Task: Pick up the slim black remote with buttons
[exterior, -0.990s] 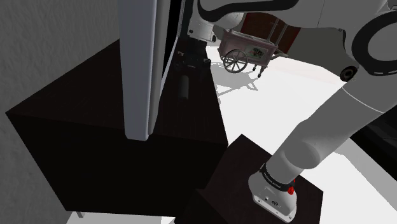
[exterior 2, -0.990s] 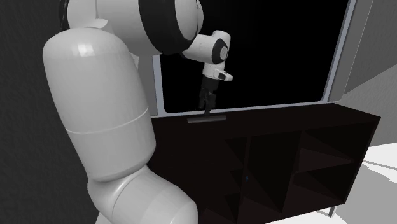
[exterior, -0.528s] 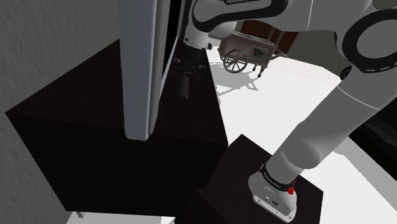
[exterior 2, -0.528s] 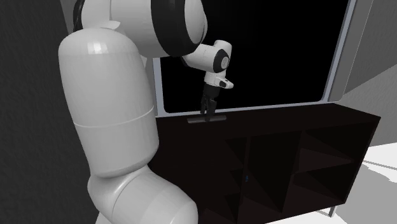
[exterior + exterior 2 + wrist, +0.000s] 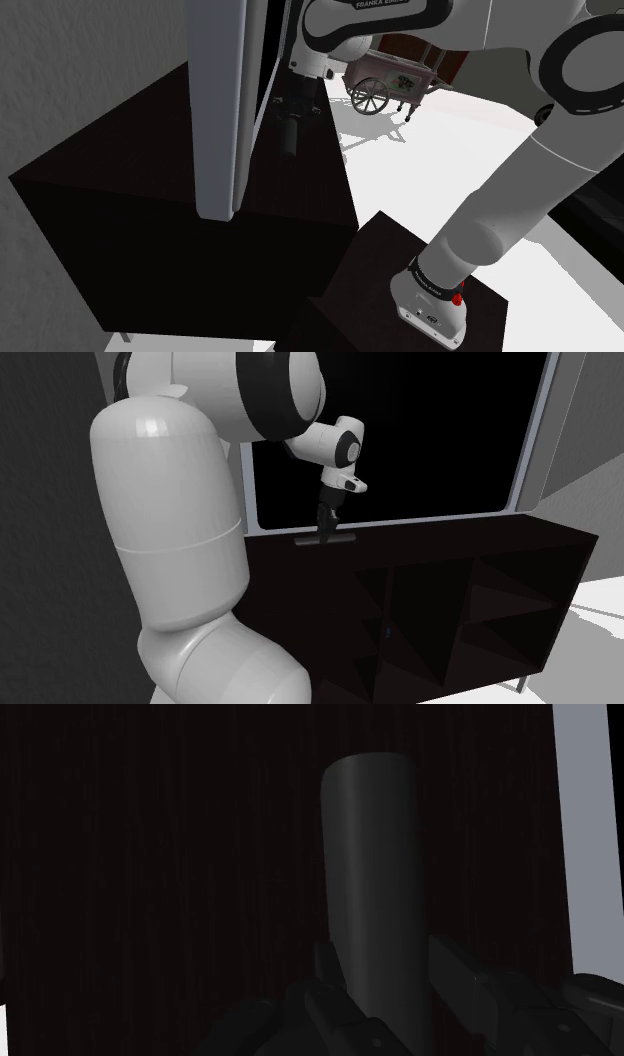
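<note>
One end effector clasps the dark remote on the dark cabinet beside a grey-framed panel.

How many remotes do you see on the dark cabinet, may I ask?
1: the slim remote lies on the cabinet top in front of the screen, under the gripper; others may be hidden.

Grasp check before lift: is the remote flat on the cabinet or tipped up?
Flat: the remote lies level on the cabinet, pincer down over it.
</note>
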Robot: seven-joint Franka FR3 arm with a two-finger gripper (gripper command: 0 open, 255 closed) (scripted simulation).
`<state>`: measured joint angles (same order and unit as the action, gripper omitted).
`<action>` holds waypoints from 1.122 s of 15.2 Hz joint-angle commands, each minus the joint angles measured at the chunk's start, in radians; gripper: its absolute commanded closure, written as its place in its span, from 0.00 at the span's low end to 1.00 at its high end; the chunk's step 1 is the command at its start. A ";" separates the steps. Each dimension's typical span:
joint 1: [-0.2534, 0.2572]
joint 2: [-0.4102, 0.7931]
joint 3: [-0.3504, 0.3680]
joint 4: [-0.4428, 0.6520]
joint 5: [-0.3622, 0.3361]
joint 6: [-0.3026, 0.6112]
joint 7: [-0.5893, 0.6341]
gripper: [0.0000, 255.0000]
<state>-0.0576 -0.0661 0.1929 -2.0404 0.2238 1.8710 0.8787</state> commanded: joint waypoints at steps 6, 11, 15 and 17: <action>0.001 0.000 0.001 0.014 0.001 -0.022 0.002 1.00; -0.001 -0.012 -0.002 0.068 -0.001 -0.087 0.013 1.00; -0.002 -0.018 -0.003 0.115 -0.002 -0.139 0.021 1.00; -0.002 -0.019 -0.004 0.140 -0.003 -0.165 0.026 1.00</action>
<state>-0.0598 -0.0849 0.1891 -1.9116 0.2210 1.7174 0.9025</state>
